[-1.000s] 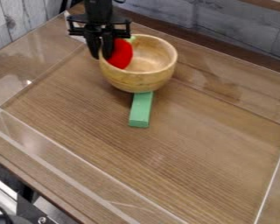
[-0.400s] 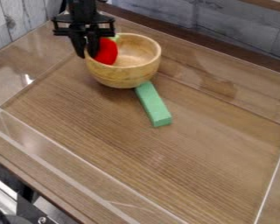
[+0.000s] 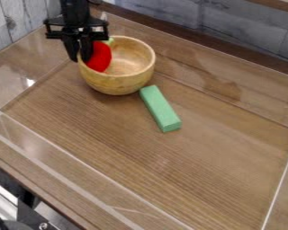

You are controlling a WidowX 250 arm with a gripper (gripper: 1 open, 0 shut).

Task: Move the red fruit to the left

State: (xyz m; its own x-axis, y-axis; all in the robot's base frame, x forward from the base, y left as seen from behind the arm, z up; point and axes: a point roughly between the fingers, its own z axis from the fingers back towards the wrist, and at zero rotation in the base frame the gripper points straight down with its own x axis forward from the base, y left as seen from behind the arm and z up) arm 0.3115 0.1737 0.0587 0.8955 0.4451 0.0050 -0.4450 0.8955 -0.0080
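Note:
The red fruit (image 3: 100, 58) is a bright red rounded piece at the left inner edge of a wooden bowl (image 3: 125, 84). My black gripper (image 3: 84, 54) comes down from above at the bowl's left rim and is shut on the red fruit. Its fingers cover the fruit's left side. I cannot tell whether the fruit touches the bowl's wall or whether the fingers also catch the rim.
A flat light-green block (image 3: 160, 108) lies on the wooden tabletop just right of and in front of the bowl. Clear plastic walls (image 3: 14, 135) fence the table on the left, front and right. A grey plank wall stands behind.
The gripper has moved left with the red fruit, and the bowl has slid left along with it. The green block has turned and now lies to the bowl's right.

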